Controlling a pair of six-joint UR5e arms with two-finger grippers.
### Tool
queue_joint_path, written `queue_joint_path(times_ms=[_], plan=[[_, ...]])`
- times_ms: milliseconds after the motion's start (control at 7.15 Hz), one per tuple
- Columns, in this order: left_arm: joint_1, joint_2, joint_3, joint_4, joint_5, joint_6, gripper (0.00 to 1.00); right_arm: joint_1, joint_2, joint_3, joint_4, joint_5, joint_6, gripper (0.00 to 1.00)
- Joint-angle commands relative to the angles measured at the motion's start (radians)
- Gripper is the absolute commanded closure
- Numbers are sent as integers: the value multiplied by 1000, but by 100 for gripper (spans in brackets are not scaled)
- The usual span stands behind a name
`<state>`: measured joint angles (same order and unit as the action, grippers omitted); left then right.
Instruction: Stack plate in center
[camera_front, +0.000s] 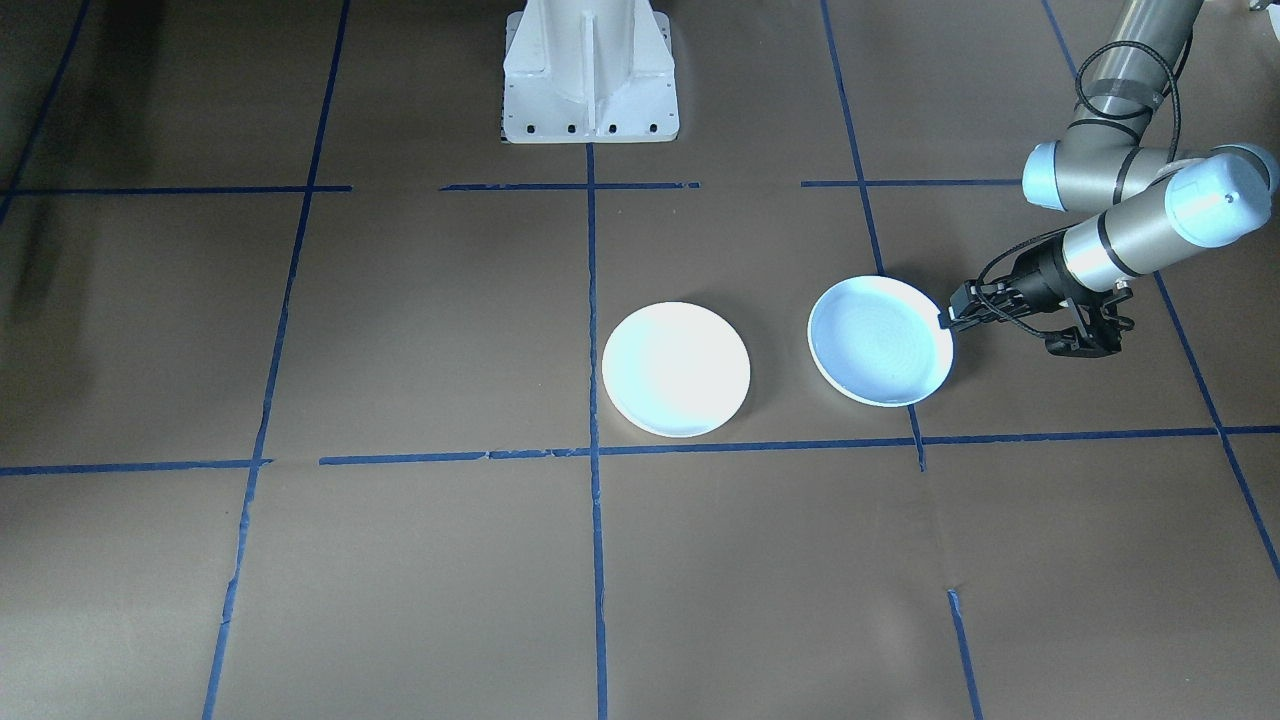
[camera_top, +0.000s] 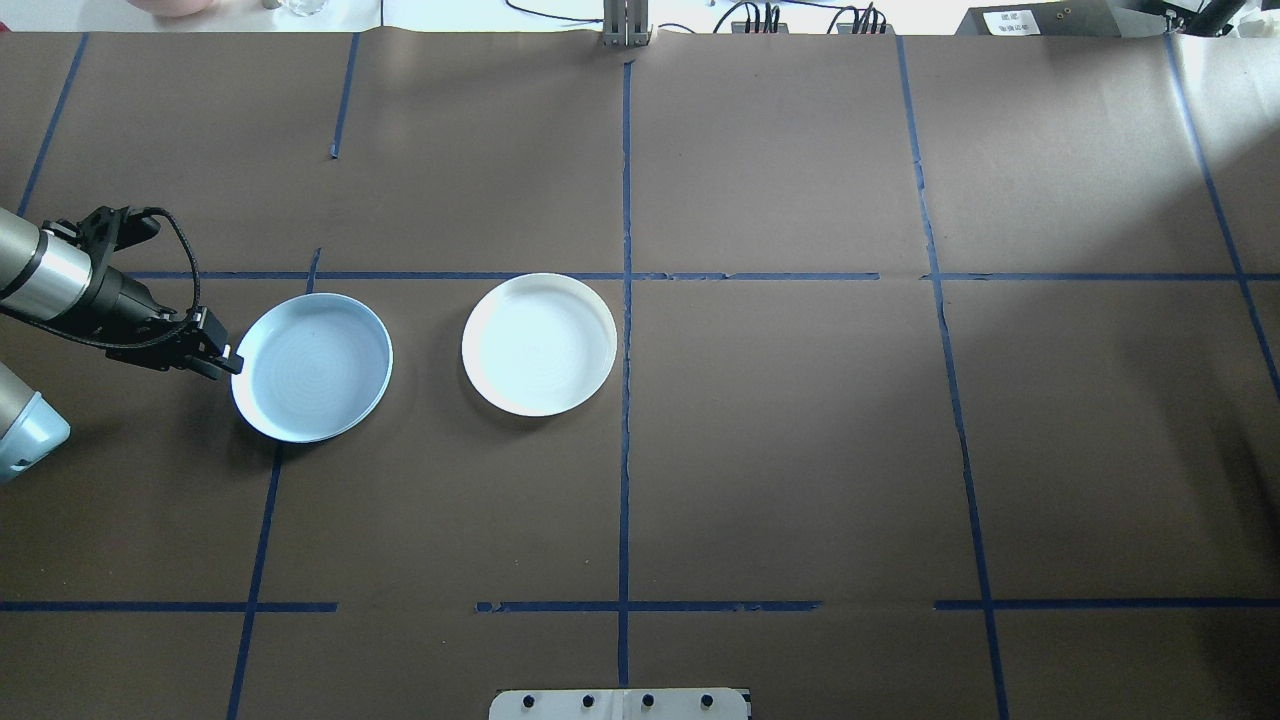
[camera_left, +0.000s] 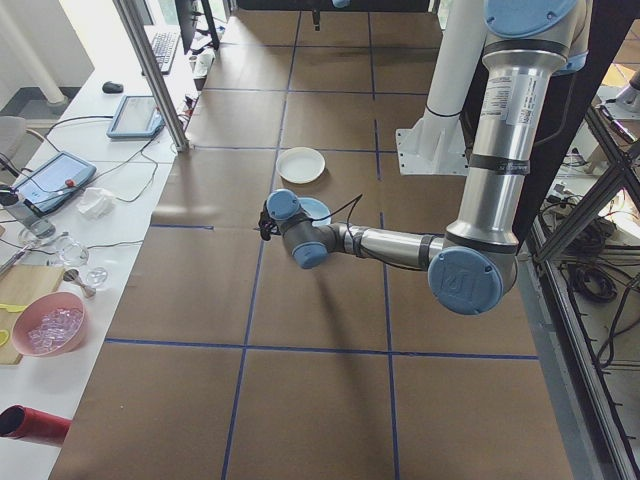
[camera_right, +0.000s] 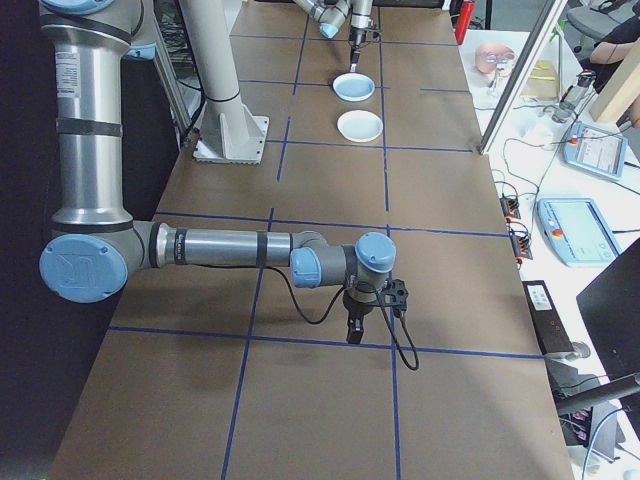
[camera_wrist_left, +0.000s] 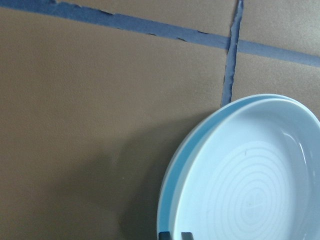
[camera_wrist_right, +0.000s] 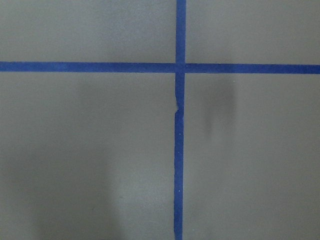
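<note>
The left gripper (camera_front: 948, 320) is at the rim of the pale blue plate (camera_front: 880, 340), reaching in low and nearly level from the robot's own left side. In the front-facing and overhead views its tips meet the plate's edge, and the left wrist camera shows 2 small dark fingertips (camera_wrist_left: 186, 235) at the bottom of the frame right at the rim. They appear open at the rim, with a clear gap between them, so I judge the plate not yet gripped, though the contact itself is too small to be sure of.

This ringed plate is 1 grid cell to the robot's left of the middle of the brown table (camera_front: 400, 560), straddling a blue tape line (camera_front: 915, 440). Even in the front-facing view I cannot tell whether it lies flat or has left the surface.

The white plate (camera_front: 676, 369) lies flat near the table's centre, just beside the central tape line and apart from the blue one, with bare paper between them.

The right gripper (camera_right: 354, 330) hangs over a tape crossing far down the table, well away from both plates. It shows only in the side view, so I cannot tell how its fingers stand.

As for progress, nothing is stacked yet. The grasp, the carry toward the centre and the setting down on the white plate all remain, and I cannot tell whether any of the lift has been done.
</note>
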<state>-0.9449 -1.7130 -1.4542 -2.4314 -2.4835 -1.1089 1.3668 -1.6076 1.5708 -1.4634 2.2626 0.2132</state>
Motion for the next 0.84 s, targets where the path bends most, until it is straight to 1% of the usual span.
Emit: queue_joint_path(times_ms=[0, 140, 280, 419, 699], plan=[[-2, -5, 5, 0, -2, 4, 24, 0, 0, 0, 0, 0, 0, 0], [0, -26, 5, 2, 0, 0, 20, 0, 0, 0, 0, 0, 0, 0], [0, -60, 5, 11, 0, -12, 20, 0, 0, 0, 0, 0, 0, 0], [14, -104, 5, 12, 3, -85, 20, 0, 0, 0, 0, 0, 0, 0], [82, -178, 2, 18, 9, -196, 20, 0, 0, 0, 0, 0, 0, 0]])
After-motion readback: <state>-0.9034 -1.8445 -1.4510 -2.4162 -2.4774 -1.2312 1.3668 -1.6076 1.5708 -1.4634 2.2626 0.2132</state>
